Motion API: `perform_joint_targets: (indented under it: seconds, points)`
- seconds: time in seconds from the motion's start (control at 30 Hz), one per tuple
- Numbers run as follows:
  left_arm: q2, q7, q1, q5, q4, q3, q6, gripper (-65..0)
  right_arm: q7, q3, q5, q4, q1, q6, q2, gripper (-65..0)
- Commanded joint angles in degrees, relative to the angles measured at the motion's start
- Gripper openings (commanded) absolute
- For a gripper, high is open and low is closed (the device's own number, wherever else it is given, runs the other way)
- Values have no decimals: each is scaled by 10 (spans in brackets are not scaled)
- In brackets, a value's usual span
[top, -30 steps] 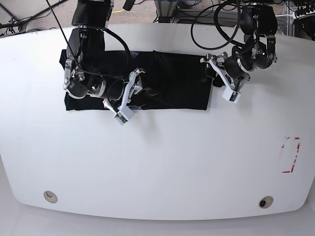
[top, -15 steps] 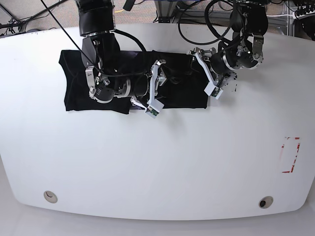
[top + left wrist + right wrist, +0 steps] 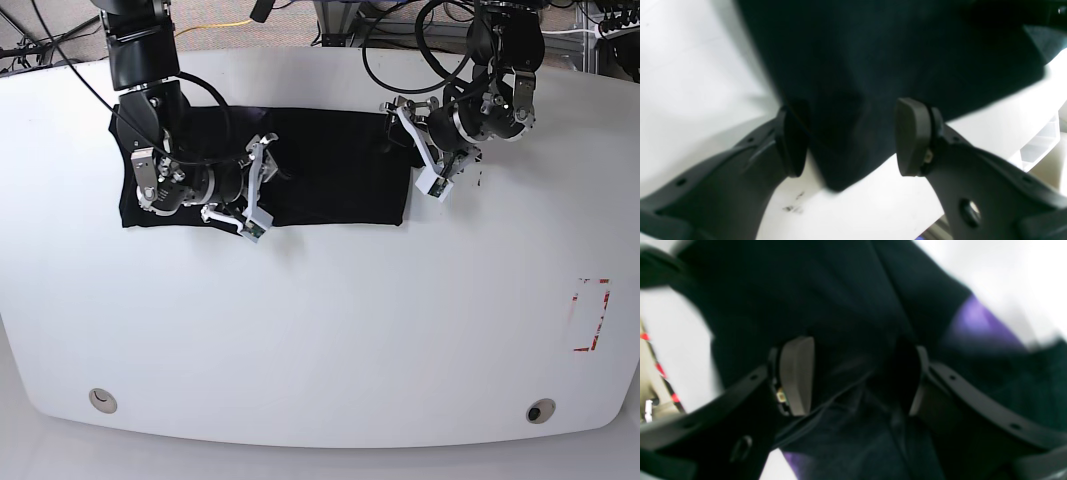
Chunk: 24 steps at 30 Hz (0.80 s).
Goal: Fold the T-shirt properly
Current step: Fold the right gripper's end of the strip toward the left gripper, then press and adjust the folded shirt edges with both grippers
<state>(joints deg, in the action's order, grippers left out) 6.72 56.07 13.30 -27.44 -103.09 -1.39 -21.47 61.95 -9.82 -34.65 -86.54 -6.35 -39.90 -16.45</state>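
Observation:
The black T-shirt lies spread flat across the back of the white table. My left gripper is at the shirt's right edge. In the left wrist view it is open, with its jaws over a corner of the shirt, well above the table. My right gripper is over the shirt's left half. In the right wrist view it is open, with rumpled cloth between the jaws and a purple patch beside it.
A red marked rectangle sits near the table's right edge. Two round holes lie near the front edge. Cables and both arm bases stand behind the table's back edge.
My right gripper has moved left across the shirt from its middle. The shirt has shifted slightly left. My left gripper came in over the shirt's right edge and has stayed there.

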Motion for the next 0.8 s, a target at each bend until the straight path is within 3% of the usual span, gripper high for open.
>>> perform_joint_targets:
  seconds: [0.0, 0.23, 0.33, 0.47, 0.77]
  points:
    - [13, -8, -5, -7, -6, -3, -3, -283, -5, 3, -35, -24, -13, -1, -36, -293]
    - [16, -6, -5, -11, -3, -3, -3, -283, -5, 5, -127, -84, -13, -1, -106, -293]
    - [16, -5, -5, -11, -28, -2, -27, -283, -3, 30, -175, -113, -6, -1, -130, -293]
    - [11, -5, -5, -11, -57, -2, -57, -283, -3, 117, -216, -124, 31, -1, -143, -293]
    - [-34, -6, -34, -7, -51, -17, -62, -289, 9, 314, -221, -79, 82, -1, -141, -293]
